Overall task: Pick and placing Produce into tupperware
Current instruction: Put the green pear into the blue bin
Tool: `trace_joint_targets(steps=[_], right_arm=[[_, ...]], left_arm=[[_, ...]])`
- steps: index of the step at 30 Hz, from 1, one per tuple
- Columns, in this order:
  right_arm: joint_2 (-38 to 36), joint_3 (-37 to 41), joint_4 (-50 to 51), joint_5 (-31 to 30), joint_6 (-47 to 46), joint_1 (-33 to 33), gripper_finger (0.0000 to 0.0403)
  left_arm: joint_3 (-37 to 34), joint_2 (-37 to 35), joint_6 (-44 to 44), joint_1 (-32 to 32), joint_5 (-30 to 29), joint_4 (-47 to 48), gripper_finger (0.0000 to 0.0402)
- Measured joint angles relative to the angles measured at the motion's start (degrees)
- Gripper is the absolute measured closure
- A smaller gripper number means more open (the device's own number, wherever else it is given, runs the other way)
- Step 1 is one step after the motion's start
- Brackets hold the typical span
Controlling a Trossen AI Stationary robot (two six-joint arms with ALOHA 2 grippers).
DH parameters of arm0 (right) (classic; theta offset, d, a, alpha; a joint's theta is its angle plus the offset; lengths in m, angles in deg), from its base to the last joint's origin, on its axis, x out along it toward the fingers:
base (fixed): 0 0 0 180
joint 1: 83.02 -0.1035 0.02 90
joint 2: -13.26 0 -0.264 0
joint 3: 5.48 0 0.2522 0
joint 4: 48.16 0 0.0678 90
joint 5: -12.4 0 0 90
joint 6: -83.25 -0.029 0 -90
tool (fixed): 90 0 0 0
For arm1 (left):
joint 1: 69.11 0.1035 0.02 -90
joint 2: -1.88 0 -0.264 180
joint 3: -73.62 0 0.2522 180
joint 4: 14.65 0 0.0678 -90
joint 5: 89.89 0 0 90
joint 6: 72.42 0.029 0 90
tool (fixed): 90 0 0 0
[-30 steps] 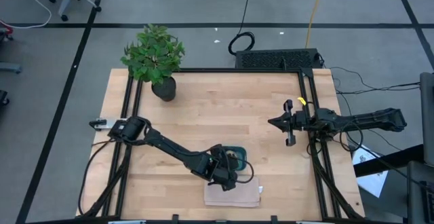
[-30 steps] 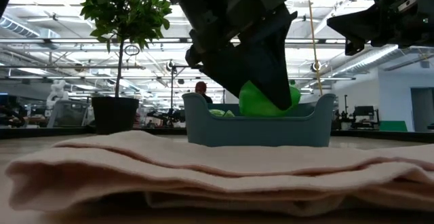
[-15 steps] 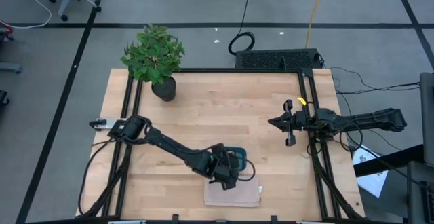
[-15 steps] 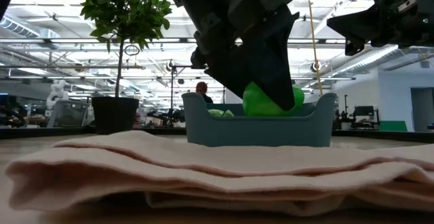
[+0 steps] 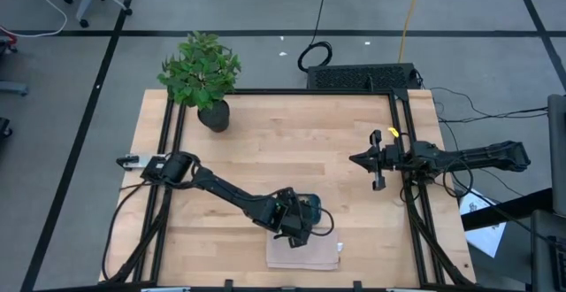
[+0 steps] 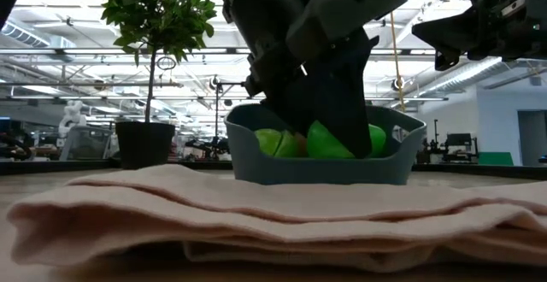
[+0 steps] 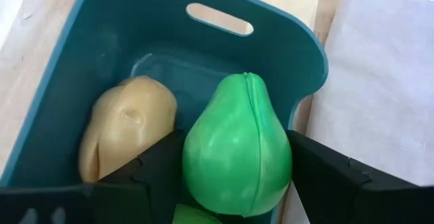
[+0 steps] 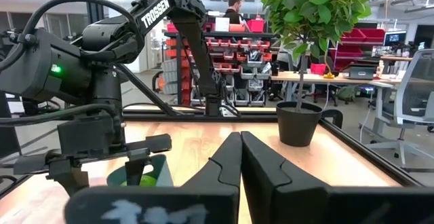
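**Green pear held inside the teal container**

High view: the left gripper (image 5: pixel 299 224) sits over the small teal-blue rectangular plastic tupperware (image 5: pixel 309 202), near the table's front edge beside the flat beige folded cloth (image 5: pixel 303 254). The right gripper (image 5: pixel 364 160) waits well apart, fingers together.

Low view: the bright green pear-shaped piece of produce (image 6: pixel 329 141) sits low within the tupperware, a lighter lime-green piece (image 6: pixel 269 141) beside it.

Left wrist view: the dark fingers (image 7: pixel 159 166) clamp the pear on both sides; an orange-tan rounded piece (image 7: pixel 125 132) lies beside it. Release looks due, since the pear appears low enough to drop safely.

Right wrist view: a leafy potted plant (image 8: pixel 302 68) stands clear of the work.
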Motion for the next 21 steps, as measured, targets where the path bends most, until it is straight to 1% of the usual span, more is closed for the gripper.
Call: trace_joint_targets(steps=[4, 12, 21], right_arm=[[0.0, 0.0, 0.0, 0.0, 0.0, 0.0, 0.0403], [0.0, 0.0, 0.1, 0.0, 0.0, 0.0, 0.0403], [0.0, 0.0, 0.1, 0.0, 0.3, 0.0, 0.0403]], left_arm=[[0.0, 0.0, 0.2, 0.2, 0.0, 0.1, 0.0165], [0.0, -0.1, 1.3, 1.6, 2.6, 0.4, 0.0165], [0.0, -0.3, 2.5, 3.5, 7.4, 0.7, 0.0165]])
